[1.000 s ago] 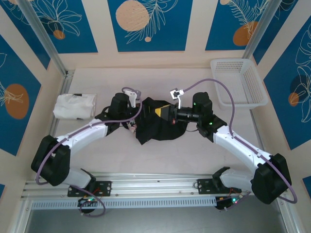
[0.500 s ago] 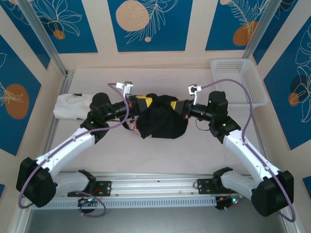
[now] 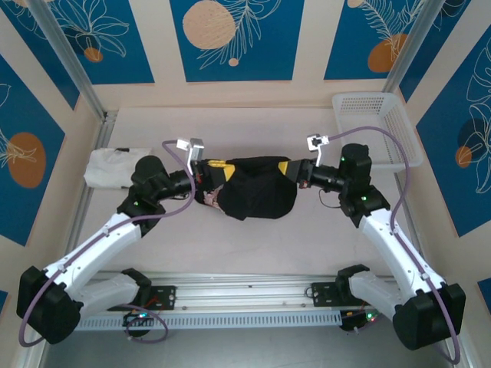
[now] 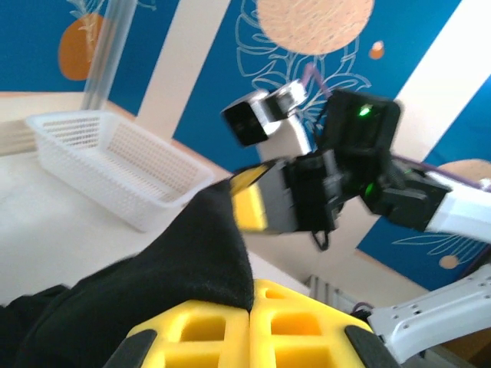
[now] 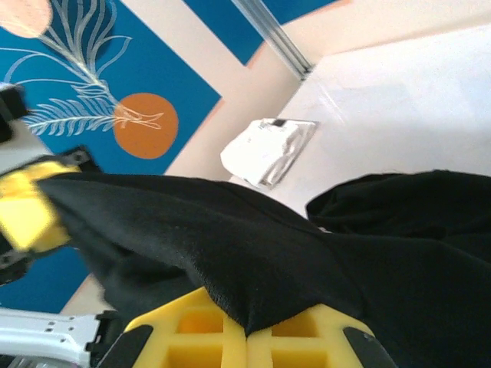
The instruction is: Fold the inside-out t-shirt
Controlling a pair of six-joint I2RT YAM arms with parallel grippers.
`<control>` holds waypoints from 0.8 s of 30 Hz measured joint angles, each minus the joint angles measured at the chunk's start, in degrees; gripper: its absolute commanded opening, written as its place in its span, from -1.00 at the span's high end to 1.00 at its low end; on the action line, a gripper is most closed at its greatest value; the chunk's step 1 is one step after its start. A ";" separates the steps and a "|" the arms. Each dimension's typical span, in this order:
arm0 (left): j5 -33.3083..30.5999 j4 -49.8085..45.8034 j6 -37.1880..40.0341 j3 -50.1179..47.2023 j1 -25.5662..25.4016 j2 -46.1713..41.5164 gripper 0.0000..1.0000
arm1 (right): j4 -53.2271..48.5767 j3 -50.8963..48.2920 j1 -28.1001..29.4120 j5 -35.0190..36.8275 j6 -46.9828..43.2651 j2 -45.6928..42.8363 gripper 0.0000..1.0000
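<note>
Black shirt (image 3: 257,195) hangs stretched between the tools; left tool (image 3: 218,165) and right tool (image 3: 286,168) each pinch its upper edge, jaws pressed together.

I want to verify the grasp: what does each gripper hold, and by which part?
Both hold the black t-shirt: the left gripper pinches cloth at its left end, the right gripper at its right end.

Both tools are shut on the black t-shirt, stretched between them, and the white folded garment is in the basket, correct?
No: in the top external view the white folded garment lies on the table at far left, apart from the basket at far right. The left tool and right tool are shut on the black t-shirt, stretched between them.
</note>
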 measured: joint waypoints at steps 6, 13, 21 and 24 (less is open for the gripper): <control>-4.44 -5.20 4.09 -1.03 0.04 0.28 1.00 | 7.04 0.33 -0.96 -8.11 5.84 -0.66 1.00; -10.43 -9.07 7.89 -1.60 -0.02 1.01 0.64 | 11.65 0.33 -0.61 -11.47 9.33 -0.31 1.00; -20.46 -15.63 15.78 -1.09 -3.91 0.85 -0.10 | 9.16 0.35 0.70 -11.39 7.58 2.25 1.00; -22.71 -18.51 18.51 0.66 -5.42 1.22 -0.30 | 8.26 0.39 0.96 -11.39 6.93 2.89 1.00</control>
